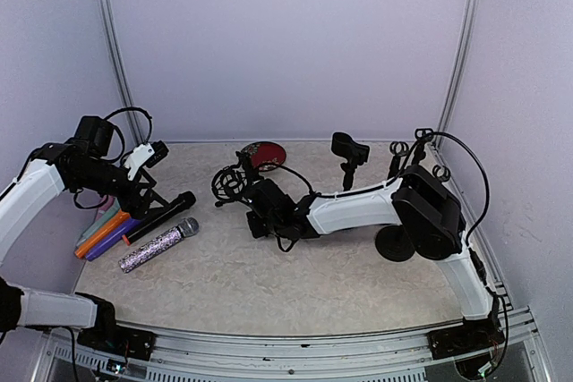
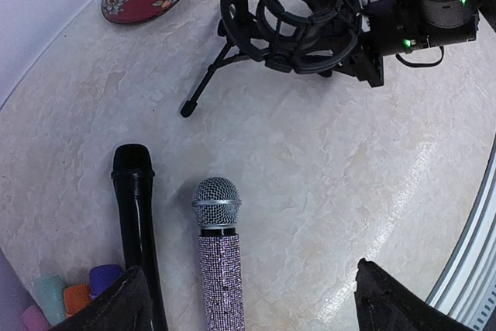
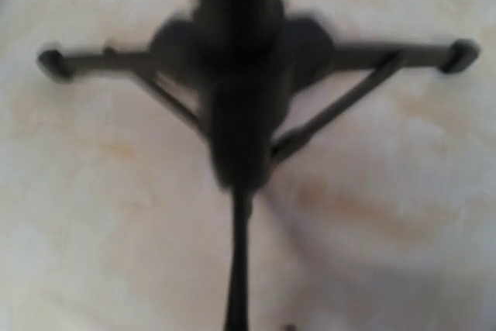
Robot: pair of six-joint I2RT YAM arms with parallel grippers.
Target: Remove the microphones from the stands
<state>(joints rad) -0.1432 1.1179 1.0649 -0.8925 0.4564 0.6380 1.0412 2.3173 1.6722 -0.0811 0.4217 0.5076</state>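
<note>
On a marbled table [image 1: 295, 284], two robot arms work at opposite ends of a scatter of audio gear. At centre, the right arm reaches across to a black tripod stand [image 1: 233, 183] with a ring-shaped cradle, and the right gripper [image 1: 255, 201] is pressed up against it. Its wrist camera shows only the stand's blurred column and splayed legs, so whether that gripper is apart or clamped cannot be told. A second stand [image 1: 394, 245], with a round base and a clip on top, rises behind the same arm.

At far left, the left gripper [image 2: 249, 270] hangs with its fingers [image 2: 116, 304] spread wide, holding nothing. A sparkly microphone [image 1: 159, 245] lies flat on the table, its handle running between those fingers in the wrist view and its mesh head pointing toward the tripod stand, well apart from it. A black microphone [image 1: 163, 216] lies alongside, just beside one finger and pointing the same way. A red flowered plate [image 1: 266, 156] sits near the back edge beyond the tripod stand. Coloured markers [image 1: 103, 234] are bunched by the black microphone's tail end.
</note>
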